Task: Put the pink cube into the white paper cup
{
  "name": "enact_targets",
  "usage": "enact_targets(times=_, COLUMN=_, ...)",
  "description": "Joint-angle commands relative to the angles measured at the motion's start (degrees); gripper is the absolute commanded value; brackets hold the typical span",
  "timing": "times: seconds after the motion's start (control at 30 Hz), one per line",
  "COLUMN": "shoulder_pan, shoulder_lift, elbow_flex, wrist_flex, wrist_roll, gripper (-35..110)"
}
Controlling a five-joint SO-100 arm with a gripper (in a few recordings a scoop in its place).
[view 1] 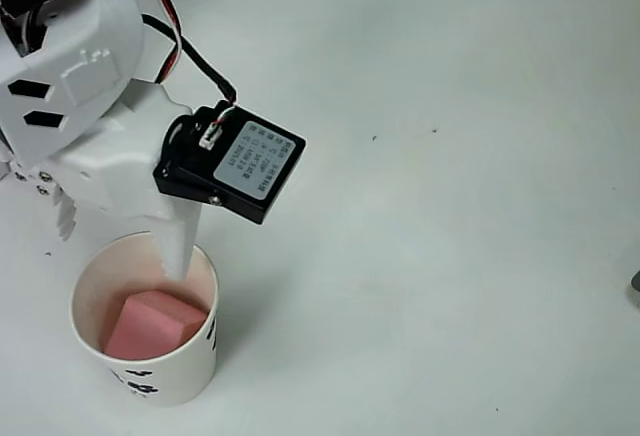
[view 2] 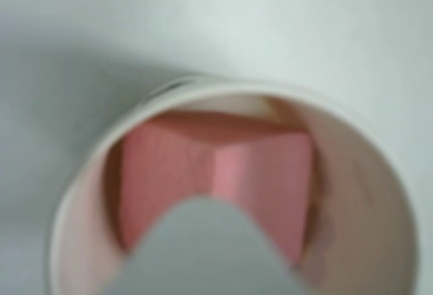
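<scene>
Pink cube lying inside the white cup, end effector above the rim

The small matte pink foam cube (view 1: 150,324) rests tilted in the white paper cup (view 1: 196,358) with black printed marks, which stands upright on the pale desk (view 1: 450,256). The white end effector (view 1: 120,231) hovers over the cup's far rim, one finger (view 1: 180,246) dipping just inside; it holds nothing, and how far it is open cannot be told. The blurred wrist view looks down onto the cube (view 2: 223,173) in the cup (view 2: 379,241).

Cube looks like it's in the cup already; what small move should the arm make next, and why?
Probably lift the gripper straight up. The pink cube lies free inside the white paper cup, and one white finger reaches over the rim, so a sideways pull might tip the cup.
</scene>
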Motion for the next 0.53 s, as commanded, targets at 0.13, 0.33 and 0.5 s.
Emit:
enact_targets(times=0.13, shoulder_pan=0.0, shoulder_lift=2.81, elbow_flex=-1.93, wrist_flex=-0.53, wrist_roll=-0.88, gripper=44)
enact_targets(times=0.33, shoulder_pan=-1.05, shoulder_lift=3.96, elbow_flex=-1.23, wrist_flex=-0.53, wrist_roll=-0.53, gripper=44)
enact_targets(times=0.5, shoulder_pan=-0.79, shoulder_lift=5.8, elbow_flex=-0.62, wrist_flex=-0.26, wrist_roll=-0.7, gripper=44)
